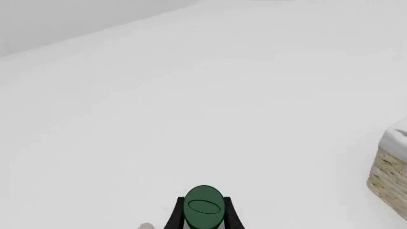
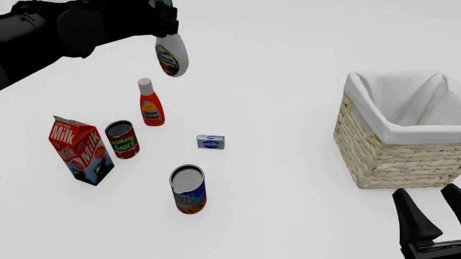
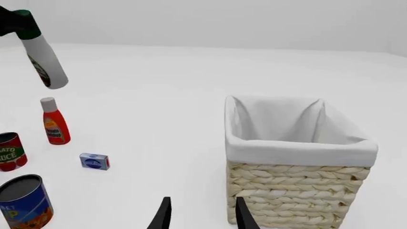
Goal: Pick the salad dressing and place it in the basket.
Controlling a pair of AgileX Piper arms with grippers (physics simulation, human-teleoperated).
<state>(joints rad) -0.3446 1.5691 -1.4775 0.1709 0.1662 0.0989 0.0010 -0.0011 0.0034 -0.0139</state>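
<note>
One salad dressing (image 2: 171, 55) hangs from left end effector (image 2: 167, 16).

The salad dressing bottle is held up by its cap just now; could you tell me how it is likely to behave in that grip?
The salad dressing hangs tilted from the left gripper, pinched only at its dark green cap, so it may swing. Its smooth, curvy plastic body looks stiff but possibly slippery. Being tall and narrow, it would probably tip over once lowered into the basket.

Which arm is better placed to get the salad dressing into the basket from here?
Left. The left gripper already grips the salad dressing near its green cap, lifted clear of the table. The right gripper is open and empty, low beside the basket, so it would need a handover first.
</note>
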